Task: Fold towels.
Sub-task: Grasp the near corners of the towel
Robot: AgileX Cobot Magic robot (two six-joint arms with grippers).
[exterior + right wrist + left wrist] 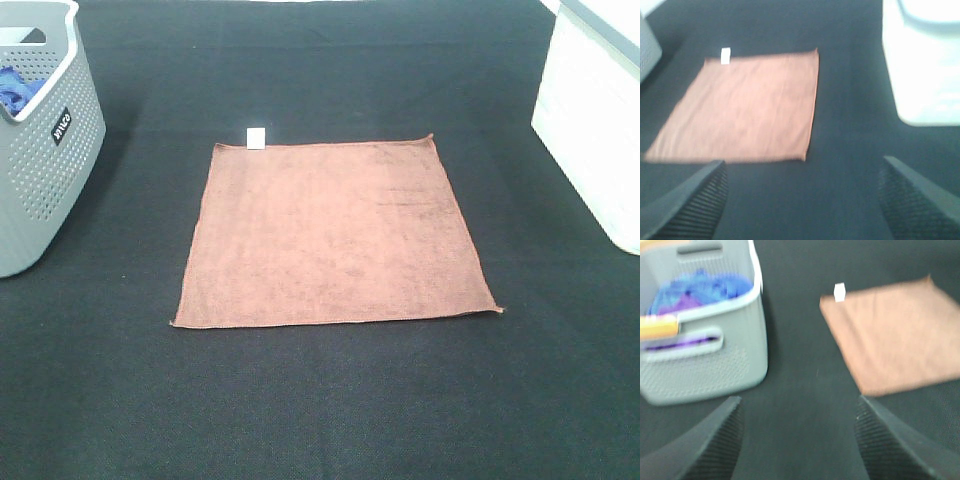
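The reddish-brown towel [335,235] lies flat and spread open in the middle of the dark table, with its small white tag [256,137] at the far edge. It also shows in the left wrist view [895,340] and the right wrist view [745,107]. Neither gripper shows in the high view. My left gripper [797,440] is open and empty, above bare table between the grey basket and the towel. My right gripper [802,200] is open and empty, above bare table near the towel's near right corner.
A grey perforated basket [40,160] stands at the far left and holds blue cloth [18,88]; it shows in the left wrist view [705,365] too. A white bin [595,130] stands at the far right, also in the right wrist view [922,70].
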